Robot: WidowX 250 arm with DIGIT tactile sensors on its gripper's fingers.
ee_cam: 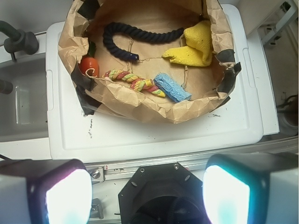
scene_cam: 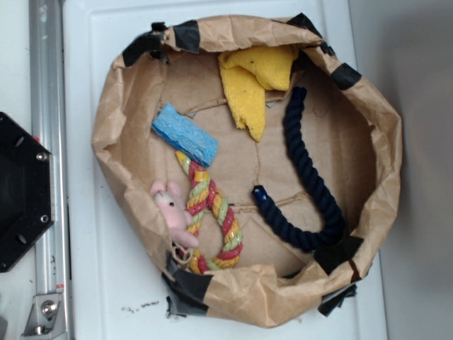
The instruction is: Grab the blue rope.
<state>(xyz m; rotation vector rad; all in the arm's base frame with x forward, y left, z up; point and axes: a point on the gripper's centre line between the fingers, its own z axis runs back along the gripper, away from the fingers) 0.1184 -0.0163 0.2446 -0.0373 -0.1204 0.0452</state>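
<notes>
The blue rope (scene_cam: 309, 170) is a thick navy twisted rope lying in a long curve along the right side of the brown paper bag (scene_cam: 386, 142), with one bound end near the bag's middle. In the wrist view the blue rope (ee_cam: 140, 32) lies along the far side of the bag. My gripper (ee_cam: 147, 196) is open, its two fingers wide apart at the bottom of the wrist view with nothing between them. It hangs outside the bag, above the black base (ee_cam: 161, 191), well short of the rope. The exterior view does not show the gripper.
Inside the bag also lie a yellow cloth (scene_cam: 253, 85), a light blue sponge (scene_cam: 184, 134), a multicoloured braided rope loop (scene_cam: 209, 212) and a pink plush toy (scene_cam: 171, 211). The bag's crumpled walls stand up around them. It sits on a white lid (ee_cam: 154, 135).
</notes>
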